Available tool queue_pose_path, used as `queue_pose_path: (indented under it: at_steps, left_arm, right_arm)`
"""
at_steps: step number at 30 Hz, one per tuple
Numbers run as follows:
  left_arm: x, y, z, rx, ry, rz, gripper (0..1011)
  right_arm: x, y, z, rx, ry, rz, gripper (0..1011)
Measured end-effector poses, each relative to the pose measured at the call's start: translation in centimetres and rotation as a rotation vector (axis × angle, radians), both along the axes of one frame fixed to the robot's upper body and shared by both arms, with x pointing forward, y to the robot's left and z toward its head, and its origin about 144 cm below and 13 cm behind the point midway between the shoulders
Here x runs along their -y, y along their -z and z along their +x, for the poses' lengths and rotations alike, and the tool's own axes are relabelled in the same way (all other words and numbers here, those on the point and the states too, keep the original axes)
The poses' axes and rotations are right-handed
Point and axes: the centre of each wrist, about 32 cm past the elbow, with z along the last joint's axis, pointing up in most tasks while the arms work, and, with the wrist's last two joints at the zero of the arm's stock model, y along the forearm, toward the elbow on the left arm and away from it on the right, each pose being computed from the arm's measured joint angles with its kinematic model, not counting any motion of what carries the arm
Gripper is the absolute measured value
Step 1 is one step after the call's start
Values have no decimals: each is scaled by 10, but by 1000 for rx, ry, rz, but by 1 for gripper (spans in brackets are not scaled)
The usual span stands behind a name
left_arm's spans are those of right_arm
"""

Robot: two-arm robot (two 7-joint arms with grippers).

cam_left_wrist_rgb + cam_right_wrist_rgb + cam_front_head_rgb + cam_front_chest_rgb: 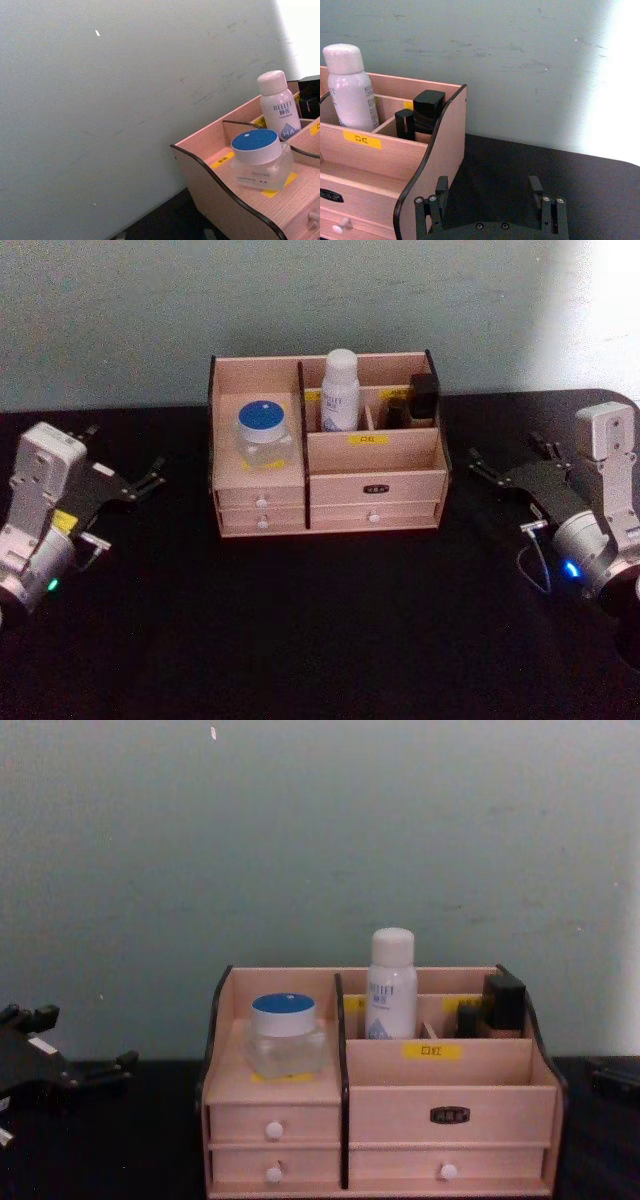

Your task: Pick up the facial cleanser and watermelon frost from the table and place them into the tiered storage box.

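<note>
While both task items are seen already inside the organiser, the scene is laid out as follows.

Tiered storage box (325,455): a light wooden organiser with dark edge trim, set on the black table (320,640) against the pale green wall (150,310); white-knobbed drawers are seen along its front and yellow labels on its dividers.

Facial cleanser (340,390): stood upright in a rear compartment of the box, just right of the central divider; its white cap is seen above the box's back wall.

Watermelon frost (265,435): set upright on the open left shelf of the box, above the two left drawers, its blue lid facing up; it is separated from the cleanser by the divider.

Dark items (418,400): black containers are seen in the rear right compartments of the box.

Left gripper (148,480): held left of the box, apart from it, empty; its fingers are seen parted.

Right gripper (482,464): held right of the box, near its right wall but not touching; its fingers (441,186) are seen spread wide, with nothing between them.
</note>
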Motion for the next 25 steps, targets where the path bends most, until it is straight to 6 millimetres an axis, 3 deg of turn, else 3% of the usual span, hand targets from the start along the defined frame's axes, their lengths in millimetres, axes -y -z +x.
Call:
queue_pose_path:
  at_steps: [25]
  left_arm:
    - [0,0,0,0,0,0,1001]
  right_arm:
    - [0,0,0,0,0,0,1002]
